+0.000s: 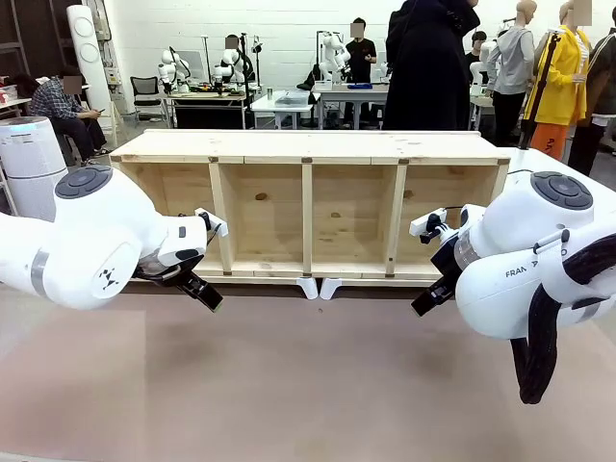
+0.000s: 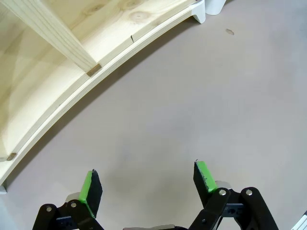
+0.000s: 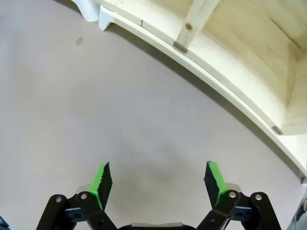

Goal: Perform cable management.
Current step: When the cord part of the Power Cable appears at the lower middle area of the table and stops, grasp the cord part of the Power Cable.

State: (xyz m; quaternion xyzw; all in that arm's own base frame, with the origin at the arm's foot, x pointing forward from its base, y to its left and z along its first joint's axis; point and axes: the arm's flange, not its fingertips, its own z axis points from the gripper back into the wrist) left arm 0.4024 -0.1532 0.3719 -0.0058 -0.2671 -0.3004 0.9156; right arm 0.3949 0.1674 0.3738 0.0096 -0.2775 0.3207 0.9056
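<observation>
While I am hovering both arms low over the brown desk (image 1: pixel 308 385) in front of the wooden shelf unit (image 1: pixel 308 144), my left end effector (image 2: pixel 148 179) is standing with its green pads (image 2: pixel 88 189) wide apart and gripping nothing. My right end effector (image 3: pixel 158 179) is doing the same, its fingers spread above bare desk surface. Where the cable is lying I cannot tell, so I am not guessing at it. I am expecting it to be light, limp and smooth-skinned, sagging wherever it is unsupported and trailing its loose length behind any point I lift. I am also judging it thin enough to roll or slide between the pads unless I am closing fully and squarely across it. I am planning on taking hold a little way in from one end, then pinching farther along the run with the other end effector, keeping the slack from snagging on the shelf's uprights (image 1: pixel 306 217).
</observation>
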